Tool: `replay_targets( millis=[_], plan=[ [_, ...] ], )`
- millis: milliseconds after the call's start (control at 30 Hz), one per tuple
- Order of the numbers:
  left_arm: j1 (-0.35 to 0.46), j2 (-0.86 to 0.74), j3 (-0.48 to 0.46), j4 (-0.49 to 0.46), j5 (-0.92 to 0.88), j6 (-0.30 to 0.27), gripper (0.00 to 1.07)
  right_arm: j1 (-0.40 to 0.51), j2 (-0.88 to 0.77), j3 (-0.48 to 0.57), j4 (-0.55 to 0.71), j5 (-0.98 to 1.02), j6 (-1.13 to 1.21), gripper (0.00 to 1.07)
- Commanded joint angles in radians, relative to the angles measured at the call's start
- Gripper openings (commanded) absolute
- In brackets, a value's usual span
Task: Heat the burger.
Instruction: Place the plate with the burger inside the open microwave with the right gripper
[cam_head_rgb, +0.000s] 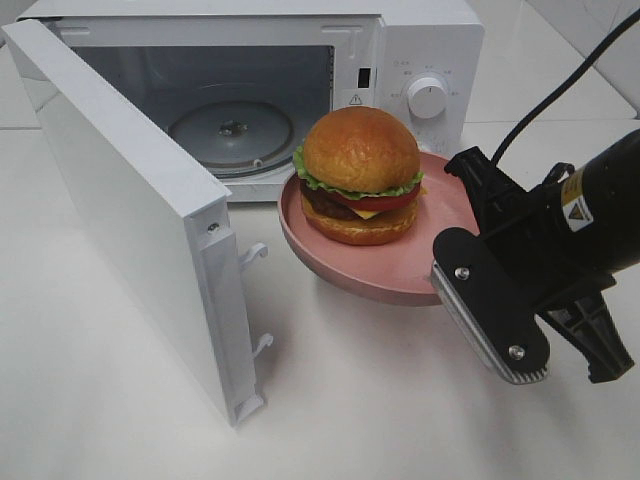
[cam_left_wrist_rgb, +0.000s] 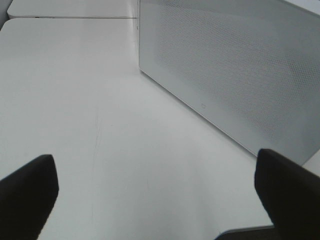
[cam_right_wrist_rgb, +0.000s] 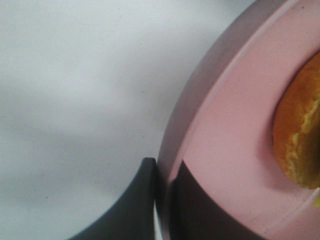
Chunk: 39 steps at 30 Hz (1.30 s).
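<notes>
The burger (cam_head_rgb: 360, 170), with its golden bun, lettuce, tomato and cheese, sits on a pink plate (cam_head_rgb: 400, 270). The plate hangs just above the table in front of the microwave's open cavity (cam_head_rgb: 230, 100). My right gripper (cam_head_rgb: 445, 275) is shut on the plate's near right rim. In the right wrist view the gripper (cam_right_wrist_rgb: 162, 200) pinches the plate's edge (cam_right_wrist_rgb: 235, 130), with the bun (cam_right_wrist_rgb: 300, 135) beyond. My left gripper (cam_left_wrist_rgb: 157, 200) is open with nothing between its fingers. It faces the outer side of the microwave door (cam_left_wrist_rgb: 240, 75) and does not show in the exterior high view.
The white microwave (cam_head_rgb: 420, 40) stands at the back with a glass turntable (cam_head_rgb: 230, 130) inside. Its door (cam_head_rgb: 130, 200) swings far out to the left toward the front. The control knob (cam_head_rgb: 427, 97) is on the right panel. A black cable (cam_head_rgb: 560, 90) trails behind the right arm.
</notes>
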Motion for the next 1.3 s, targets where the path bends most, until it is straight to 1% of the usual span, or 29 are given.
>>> replay_targets(
  millis=[33, 67, 200, 467, 567, 633, 833, 1100, 1133, 1267, 1300],
  plan=[
    [0.004, 0.0, -0.001, -0.007, -0.004, -0.005, 1.0, -0.031, -0.013, -0.043, 0.079, 0.006, -0.15, 0.0],
    [0.004, 0.0, -0.001, -0.007, -0.004, -0.005, 1.0, -0.044, -0.013, -0.059, 0.102, 0.037, -0.216, 0.0],
    [0.004, 0.0, -0.001, -0.007, -0.004, -0.005, 1.0, -0.062, -0.013, -0.077, 0.126, 0.06, -0.258, 0.0],
    [0.004, 0.0, -0.001, -0.007, -0.004, -0.005, 1.0, -0.068, -0.013, -0.088, 0.104, 0.069, -0.258, 0.0],
    [0.004, 0.0, -0.001, -0.007, -0.004, -0.005, 1.0, -0.043, -0.013, -0.088, 0.088, 0.034, -0.258, 0.0],
    [0.004, 0.0, -0.001, -0.007, -0.004, -0.005, 1.0, -0.009, 0.001, -0.089, 0.084, 0.007, -0.258, 0.0],
    [0.004, 0.0, -0.001, -0.007, -0.004, -0.005, 1.0, -0.007, 0.045, -0.098, 0.085, -0.01, -0.258, 0.0],
    [0.004, 0.0, -0.001, -0.007, -0.004, -0.005, 1.0, 0.013, 0.118, -0.181, 0.091, -0.036, -0.254, 0.0],
    [0.004, 0.0, -0.001, -0.007, -0.004, -0.005, 1.0, 0.013, 0.146, -0.205, 0.093, -0.038, -0.254, 0.0],
    [0.004, 0.0, -0.001, -0.007, -0.004, -0.005, 1.0, 0.013, 0.182, -0.236, 0.096, -0.045, -0.254, 0.0],
    [0.004, 0.0, -0.001, -0.007, -0.004, -0.005, 1.0, 0.013, 0.208, -0.258, 0.104, -0.051, -0.254, 0.0]
  ],
)
